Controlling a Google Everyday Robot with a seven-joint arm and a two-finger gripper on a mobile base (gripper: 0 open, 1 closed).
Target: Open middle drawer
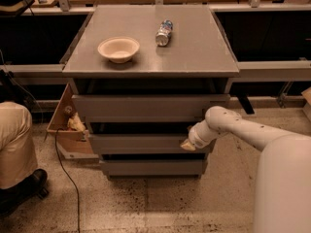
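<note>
Gripper, cream-tipped on a smooth, rounded white arm, sits at the 3 o'clock end of the middle drawer. The drawer has a flat matte grey front and is second of three in the cabinet. The gripper is open.

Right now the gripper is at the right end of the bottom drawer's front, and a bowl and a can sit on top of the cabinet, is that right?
Not quite. The camera view shows the gripper at the right end of the middle drawer front, not the bottom one. The bowl and the can do sit on the cabinet top.
</note>
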